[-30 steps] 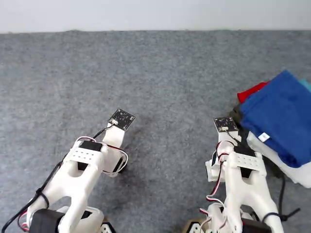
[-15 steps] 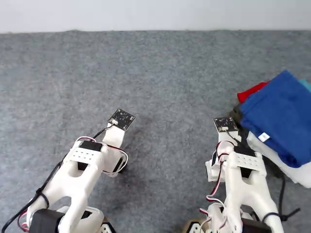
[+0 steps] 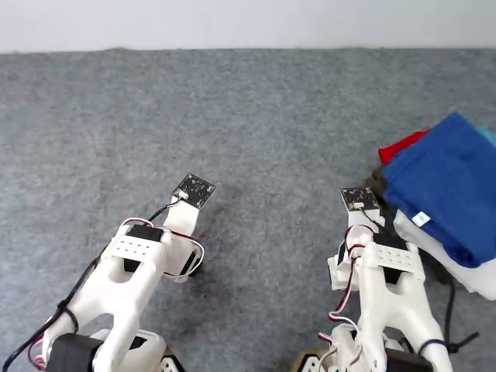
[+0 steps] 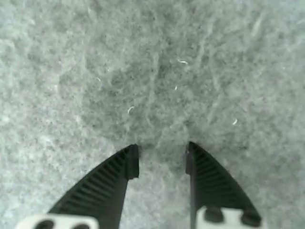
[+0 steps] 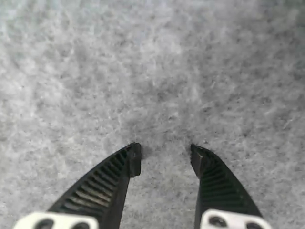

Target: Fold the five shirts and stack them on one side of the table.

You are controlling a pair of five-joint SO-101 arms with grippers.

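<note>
A stack of folded shirts lies at the table's right edge: a blue shirt (image 3: 449, 186) on top, a red one (image 3: 399, 146) poking out behind it, a teal corner (image 3: 488, 136), and a white shirt (image 3: 446, 256) underneath. My left gripper (image 4: 159, 160) is open just above bare grey felt, nothing between its fingers. Open as well, my right gripper (image 5: 164, 160) hangs over bare felt beside the stack. In the high view both arms sit pulled back at the near edge, the left arm (image 3: 155, 248) and the right arm (image 3: 380, 263).
Grey felt (image 3: 256, 116) covers the table. A pale wall strip (image 3: 248, 23) runs along the far edge. Cables trail from both arm bases at the near edge.
</note>
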